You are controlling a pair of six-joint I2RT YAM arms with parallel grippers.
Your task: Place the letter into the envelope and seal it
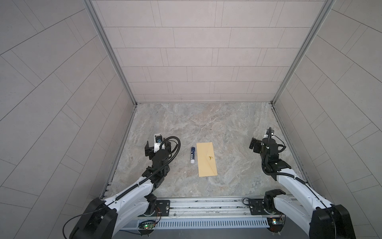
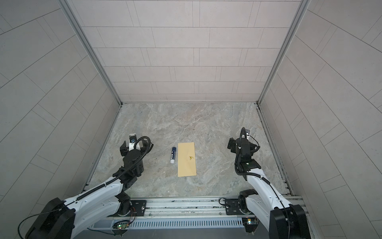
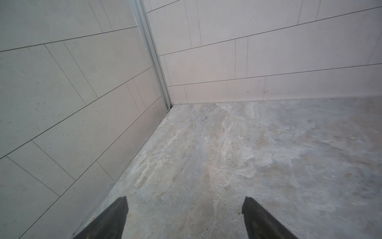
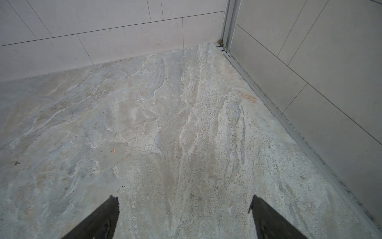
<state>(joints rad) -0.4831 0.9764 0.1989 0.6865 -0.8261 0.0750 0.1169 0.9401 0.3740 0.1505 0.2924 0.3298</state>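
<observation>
Two empty claws, left claw (image 3: 184,207) and right claw (image 4: 184,204), hang spread, flanking the envelope (image 1: 207,159) on the worktop (image 1: 227,128), glue stick (image 1: 192,155) just left of it.

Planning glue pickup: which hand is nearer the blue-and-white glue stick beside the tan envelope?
Left. The left hand hangs open left of the blue-and-white glue stick; the right hand, also open, is farther, beyond the mustard-tan paper envelope.

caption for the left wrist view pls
Left gripper open and empty over the marbled table, facing the enclosure's tiled corner.
</observation>
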